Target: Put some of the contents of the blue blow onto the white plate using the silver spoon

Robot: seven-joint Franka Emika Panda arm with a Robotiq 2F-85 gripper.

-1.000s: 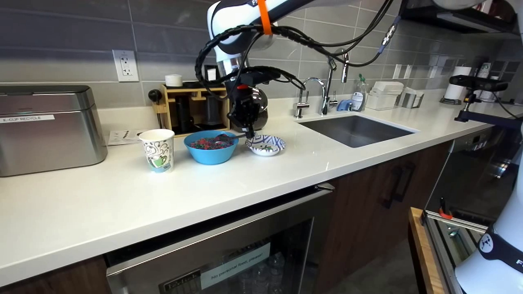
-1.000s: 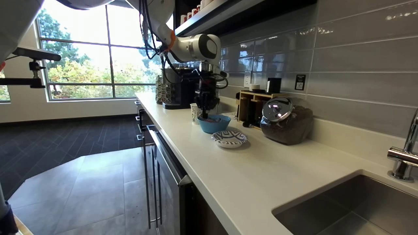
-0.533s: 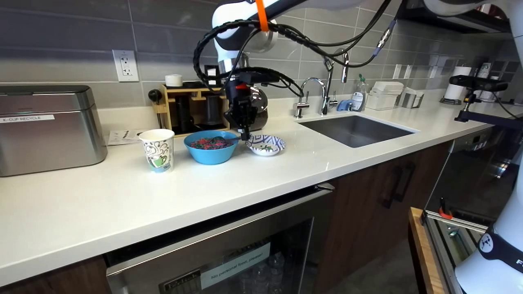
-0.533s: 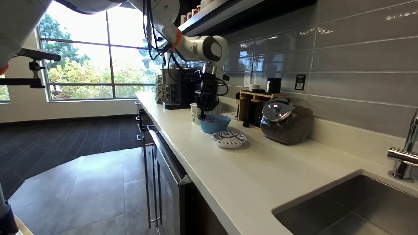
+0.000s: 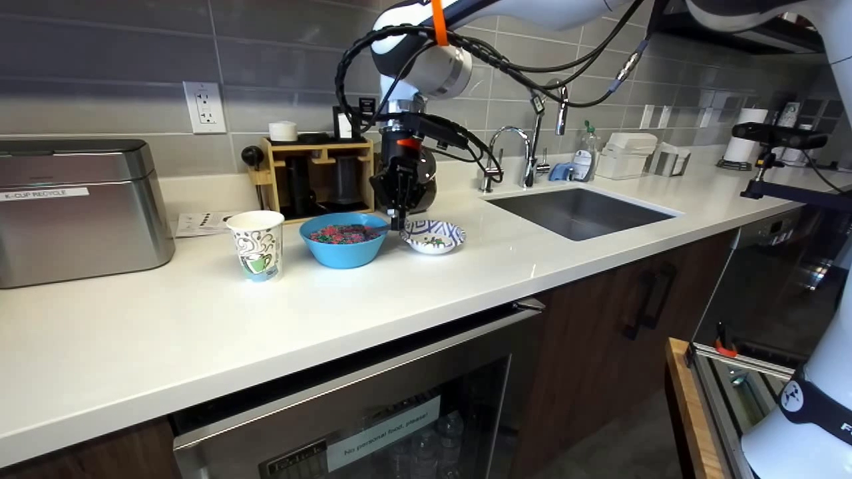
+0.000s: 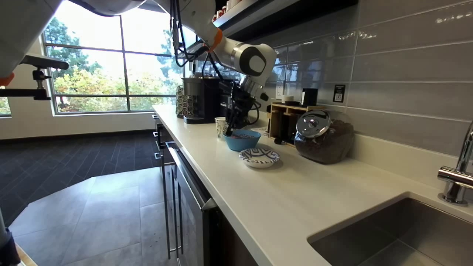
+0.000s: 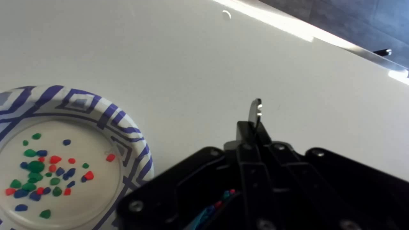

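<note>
The pincer (image 5: 397, 223) grips the spoon (image 5: 381, 228) beside the blue bowl (image 5: 343, 255) (broad counter (image 5: 219, 339) toward the front edge (image 5: 333, 350)).

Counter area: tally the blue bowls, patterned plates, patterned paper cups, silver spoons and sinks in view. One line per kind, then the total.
Blue bowl: 1
Patterned plate: 1
Patterned paper cup: 1
Silver spoon: 1
Sink: 1
Total: 5

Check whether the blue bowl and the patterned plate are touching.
Apart. In an exterior view, a strip of white countertop shows between the blue bowl's side and the rim of the patterned plate.
</note>
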